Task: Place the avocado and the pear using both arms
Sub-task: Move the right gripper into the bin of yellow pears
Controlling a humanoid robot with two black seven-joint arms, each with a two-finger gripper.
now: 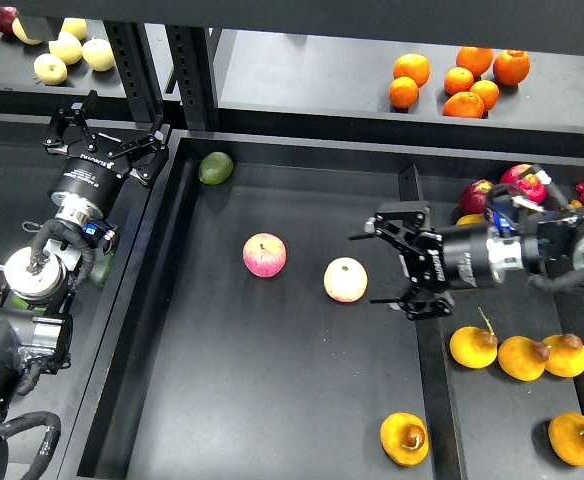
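The pear [404, 438], yellow-orange with a brown dimple and a short stem, lies in the black tray [272, 400] near its front right corner. The avocado [101, 270] is a dark green elongated fruit left of the tray, mostly hidden behind my left arm. My left gripper [107, 128] is open and empty over the tray's back left rim, well above the avocado. My right gripper [370, 268] is open and empty. It is just right of a pink-and-yellow apple [345, 279] and far behind the pear.
A second pink apple [264, 255] and a rounder green avocado [215, 167] lie in the tray. Several yellow-orange pears [523, 357] lie in the right bin. Oranges [459, 80] and pale apples [69, 47] sit on the back shelf. Shelf posts [190, 60] stand behind the tray.
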